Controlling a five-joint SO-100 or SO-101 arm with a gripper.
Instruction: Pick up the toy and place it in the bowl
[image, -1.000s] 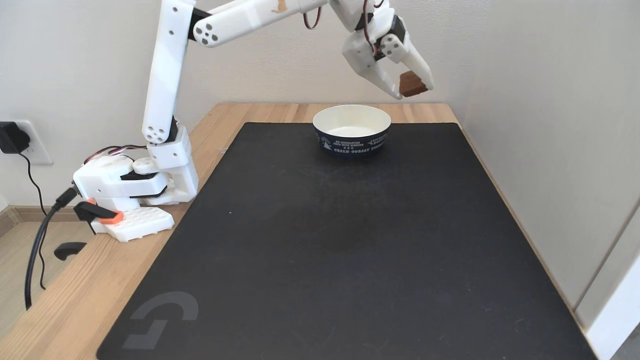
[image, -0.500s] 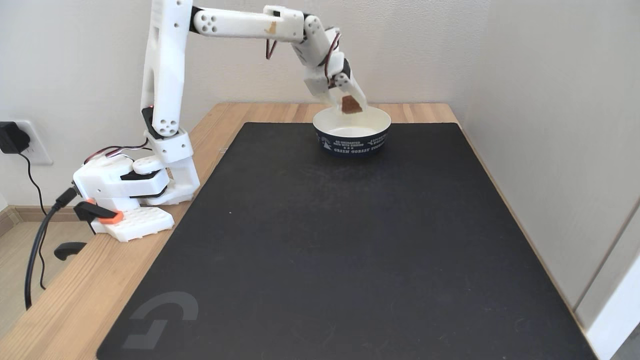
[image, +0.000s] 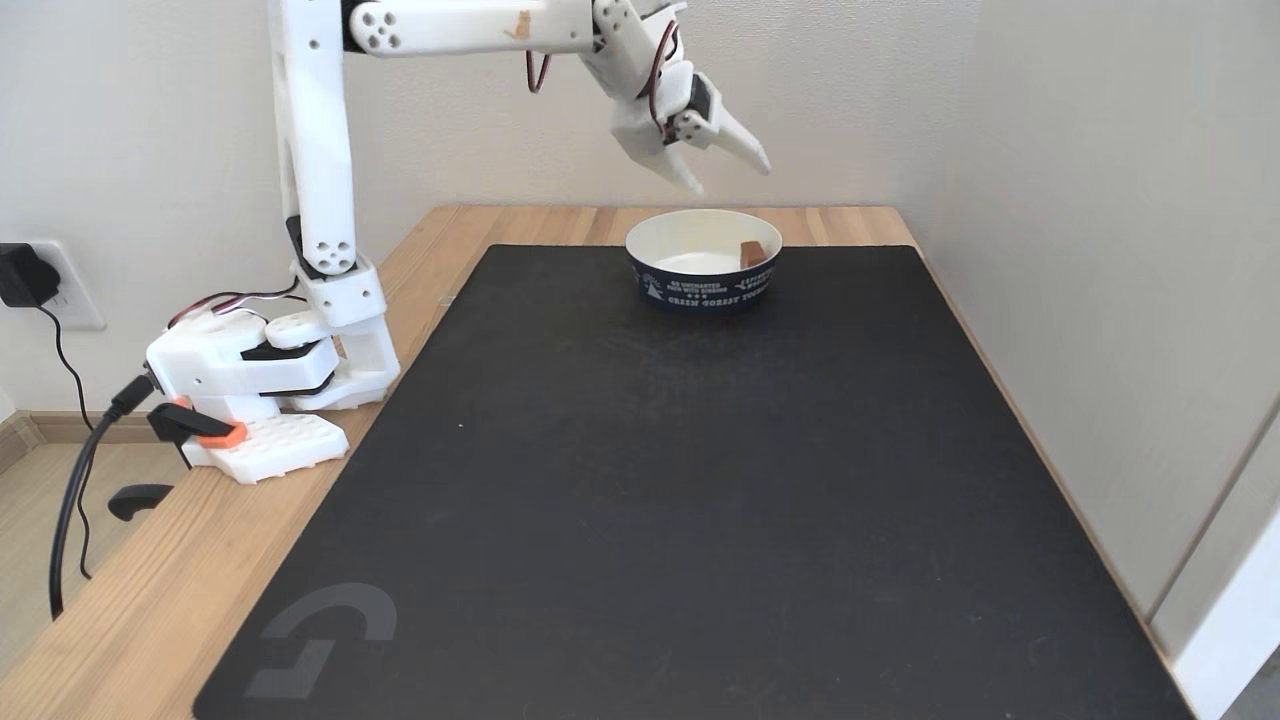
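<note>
Toy (image: 748, 253) inside bowl (image: 703, 283), against its right wall — fingers (image: 745, 153) spread, empty, above.

1. In the fixed view a mat (image: 700, 480) covers most of the bench (image: 130, 610).
2. The bowl (image: 704, 283) stands on the mat at its 12 o'clock edge.
3. The toy (image: 750, 252) lies in the bowl, against the wall at 3 o'clock.
4. The tool (image: 730, 177) hangs above the bowl, apart from it.
5. The arm's base (image: 255, 385) sits on the bench at 9 o'clock of the mat.
</note>
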